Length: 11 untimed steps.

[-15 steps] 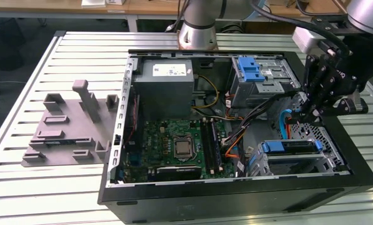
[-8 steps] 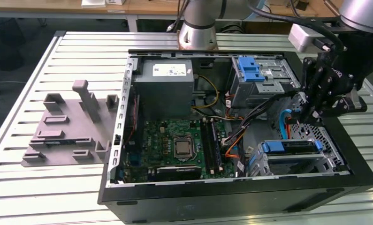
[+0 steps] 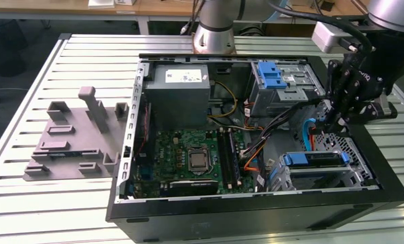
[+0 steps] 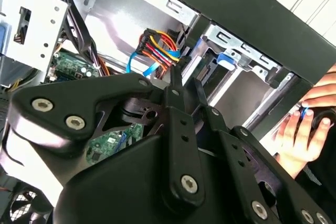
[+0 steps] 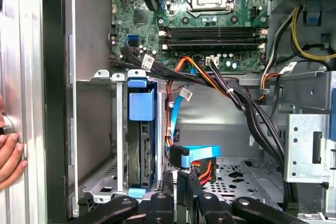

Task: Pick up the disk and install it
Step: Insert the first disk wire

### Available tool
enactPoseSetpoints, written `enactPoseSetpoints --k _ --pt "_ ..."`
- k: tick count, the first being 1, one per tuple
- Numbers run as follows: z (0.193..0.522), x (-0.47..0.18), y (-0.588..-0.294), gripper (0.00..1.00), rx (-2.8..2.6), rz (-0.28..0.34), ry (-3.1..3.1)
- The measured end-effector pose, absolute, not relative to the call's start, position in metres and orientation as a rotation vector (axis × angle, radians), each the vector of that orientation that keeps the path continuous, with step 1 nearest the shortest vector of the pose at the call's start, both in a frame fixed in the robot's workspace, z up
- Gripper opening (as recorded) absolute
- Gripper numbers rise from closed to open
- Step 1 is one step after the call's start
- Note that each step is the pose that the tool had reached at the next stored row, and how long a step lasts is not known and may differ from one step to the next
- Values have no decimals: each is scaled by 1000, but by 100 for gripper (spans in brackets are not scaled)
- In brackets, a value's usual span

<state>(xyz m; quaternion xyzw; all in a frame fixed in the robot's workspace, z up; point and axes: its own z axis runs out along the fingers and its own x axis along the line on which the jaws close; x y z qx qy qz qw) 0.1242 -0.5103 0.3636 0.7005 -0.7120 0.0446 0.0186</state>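
So my hand (image 3: pixel 337 122), fingers slightly apart and empty, hangs inside the case (image 3: pixel 256 213). The disk (image 5: pixel 140 135) sits upright in its cage, just left in the first wrist view.

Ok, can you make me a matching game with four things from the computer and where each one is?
1. silver disk in its blue plastic bracket
2. big grey metal power supply box
3. flat green circuit board
4. grey plastic fixture

A. on the slatted table, outside the black case
B. in the metal drive cage
C. case corner nearest the arm's base
D. middle of the case floor

Pairs: 1-B, 2-C, 3-D, 4-A
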Motion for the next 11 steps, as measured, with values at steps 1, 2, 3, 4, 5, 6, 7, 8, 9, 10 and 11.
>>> enactPoseSetpoints --k 1,2,3,4,5,6,7,8,9,10,11 --pt "364 124 -510 25 2175 138 -2211" --pt "364 124 -509 25 2175 139 -2211" --pt "364 124 -508 25 2174 140 -2210" --pt "364 124 -507 25 2173 142 -2209" --pt "363 124 -506 25 2173 143 -2208" --pt "363 124 -505 25 2172 144 -2208" --pt "362 124 -505 25 2172 145 -2208" --pt "361 124 -504 25 2172 145 -2207" --pt "360 124 -504 25 2171 146 -2207" --pt "360 124 -504 25 2171 147 -2207" --pt "359 124 -504 25 2170 148 -2206"
